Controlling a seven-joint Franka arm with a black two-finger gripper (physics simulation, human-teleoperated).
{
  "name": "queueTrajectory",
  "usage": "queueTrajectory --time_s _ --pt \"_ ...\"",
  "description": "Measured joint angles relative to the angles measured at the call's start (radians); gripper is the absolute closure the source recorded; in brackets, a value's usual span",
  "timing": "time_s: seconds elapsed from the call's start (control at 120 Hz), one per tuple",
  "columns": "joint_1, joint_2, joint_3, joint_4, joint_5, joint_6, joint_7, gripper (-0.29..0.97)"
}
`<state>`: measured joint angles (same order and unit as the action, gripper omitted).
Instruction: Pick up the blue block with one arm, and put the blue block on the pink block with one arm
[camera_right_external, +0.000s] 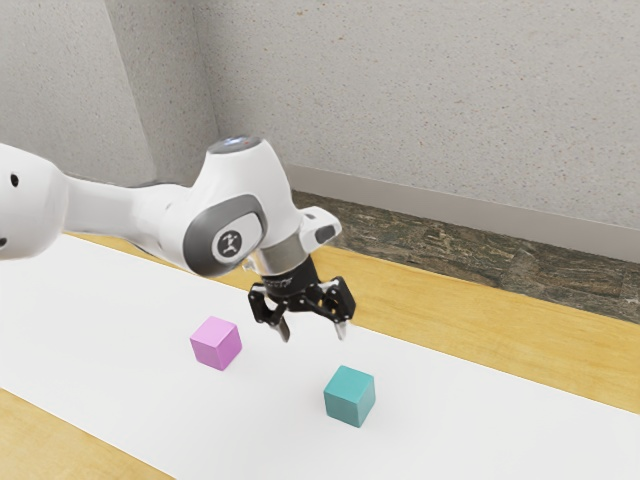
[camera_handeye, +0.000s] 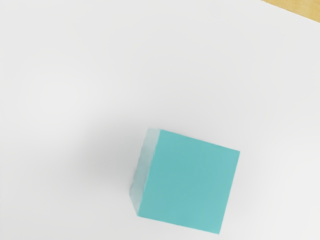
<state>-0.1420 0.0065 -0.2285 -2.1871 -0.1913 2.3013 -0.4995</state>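
The gripper (camera_right_external: 314, 331) was seen hanging above the white mat (camera_right_external: 120, 300), its fingers spread wide apart and nothing held between them. It was carried by the white arm (camera_right_external: 140, 215), which came in from the exterior view's left. The blue block (camera_right_external: 349, 395), more teal in shade, was found resting flat on the mat, lower than the gripper and toward the exterior view's right, clear of the fingertips and untouched. The pink block (camera_right_external: 216, 342) was set on the same mat toward the exterior view's left of the gripper, near it but not touched. The two blocks were kept apart, with nothing stacked on either. In the wrist view the blue block (camera_handeye: 187, 182) was seen from above, its top face and one paler side face shown, with white mat all round it and a strip of wooden tabletop (camera_handeye: 300, 7) at one corner. Wooden tabletop was also noted beyond the mat's far edge in the exterior view.
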Motion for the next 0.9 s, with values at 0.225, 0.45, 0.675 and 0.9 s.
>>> queueTrajectory --time_s 0.225,0.45,0.675,0.9 --pt "0.067 0.049 -0.025 -0.008 0.049 0.047 -0.010 0.00" --pt "0.034 0.122 -0.047 0.012 0.103 0.065 0.044 0.00" --pt "0.020 0.171 -0.049 0.014 0.115 0.106 0.087 0.00" --pt "0.016 0.251 -0.048 0.064 0.120 0.133 0.118 0.00"
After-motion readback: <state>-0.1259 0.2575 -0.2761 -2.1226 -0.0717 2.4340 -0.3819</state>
